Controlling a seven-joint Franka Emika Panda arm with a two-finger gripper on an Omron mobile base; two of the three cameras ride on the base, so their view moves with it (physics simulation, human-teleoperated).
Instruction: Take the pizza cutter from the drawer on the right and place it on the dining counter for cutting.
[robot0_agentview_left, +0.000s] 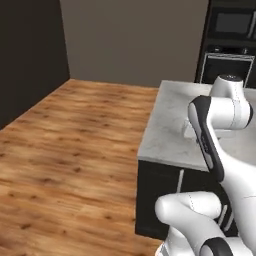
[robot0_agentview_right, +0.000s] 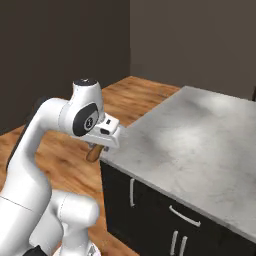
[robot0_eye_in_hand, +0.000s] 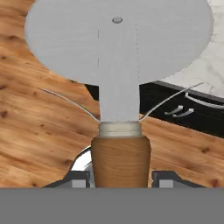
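The pizza cutter (robot0_eye_in_hand: 119, 48) fills the hand view: a round silver-grey wheel above, a short brown wooden handle below. My gripper (robot0_eye_in_hand: 120, 177) is shut on that handle, one finger tip on each side. In the right base view the brown handle of the pizza cutter (robot0_agentview_right: 94, 152) pokes out under my gripper (robot0_agentview_right: 98, 146), which hovers over the floor just off the near corner of a marble counter (robot0_agentview_right: 200, 140). I cannot tell whether this is the dining counter. The drawer cannot be picked out among the dark cabinet fronts (robot0_agentview_right: 150, 205).
A wooden floor (robot0_agentview_left: 65, 150) spreads to the left of the cabinet block (robot0_agentview_left: 155, 195). A built-in oven (robot0_agentview_left: 225, 65) stands against the back wall. Metal pull handles (robot0_agentview_right: 182, 216) line the cabinet fronts.
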